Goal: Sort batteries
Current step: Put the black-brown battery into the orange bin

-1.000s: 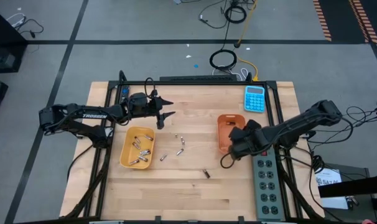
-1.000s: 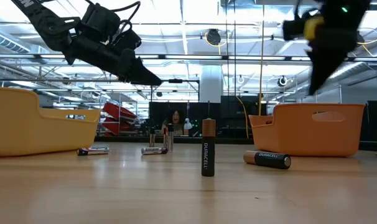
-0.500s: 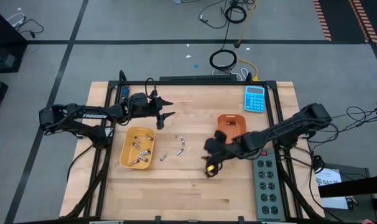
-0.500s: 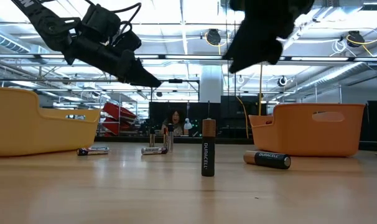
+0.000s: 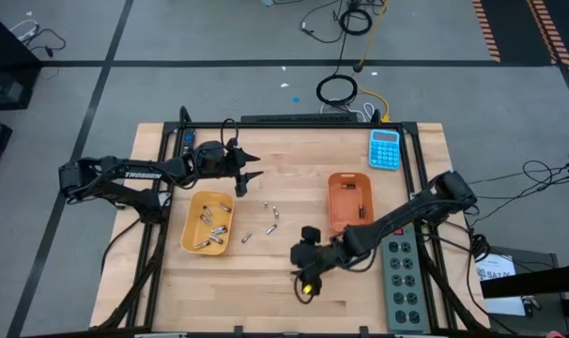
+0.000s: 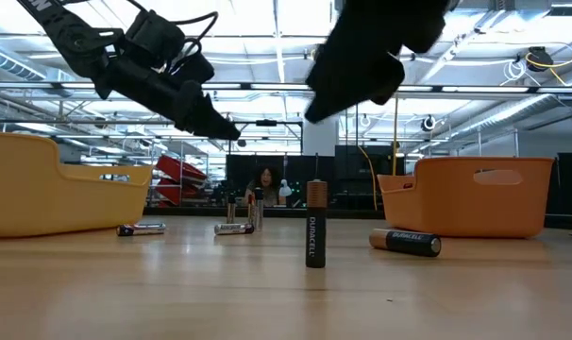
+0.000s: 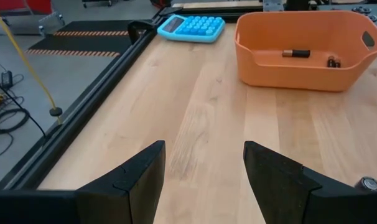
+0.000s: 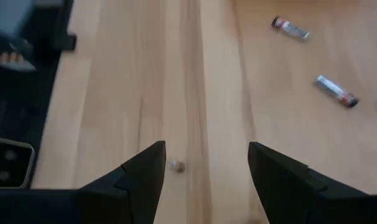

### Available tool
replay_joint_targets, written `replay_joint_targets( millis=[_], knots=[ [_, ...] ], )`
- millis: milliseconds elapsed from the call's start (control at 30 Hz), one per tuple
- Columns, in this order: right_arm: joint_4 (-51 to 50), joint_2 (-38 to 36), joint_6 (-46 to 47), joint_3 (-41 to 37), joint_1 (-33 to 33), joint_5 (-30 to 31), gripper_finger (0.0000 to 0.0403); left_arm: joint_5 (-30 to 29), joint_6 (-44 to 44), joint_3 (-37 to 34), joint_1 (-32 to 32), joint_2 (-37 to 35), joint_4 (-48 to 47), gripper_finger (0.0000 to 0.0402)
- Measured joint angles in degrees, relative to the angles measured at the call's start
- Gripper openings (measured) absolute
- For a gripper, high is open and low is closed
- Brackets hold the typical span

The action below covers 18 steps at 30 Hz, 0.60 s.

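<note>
From above, the right end effector (image 5: 306,278), spread and empty, hung over the bench (image 5: 266,300) while loose batteries (image 5: 271,219) lay between the yellow tray (image 5: 187,235) and the orange tray (image 5: 333,208); the left end effector (image 5: 252,176) waited spread beside the yellow tray. At bench height, an upright Duracell battery (image 6: 315,225) stood below the right arm, so a careless descent could topple and roll it. The right wrist view showed two batteries (image 8: 336,91) well off-axis, risking a missed grasp.

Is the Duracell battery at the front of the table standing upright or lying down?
Upright. In the low view the Duracell battery stands on end, copper top up, while another battery lies flat nearby.
</note>
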Motion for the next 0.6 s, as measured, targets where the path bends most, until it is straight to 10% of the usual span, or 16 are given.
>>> replay_joint_targets(
  millis=[600],
  knots=[
    [6.97, 8.01, -4.38, 0.07, 3.69, 3.04, 0.0216, 0.00, -0.44, 0.00, -0.02, 0.00, -0.23, 0.0228]
  ],
)
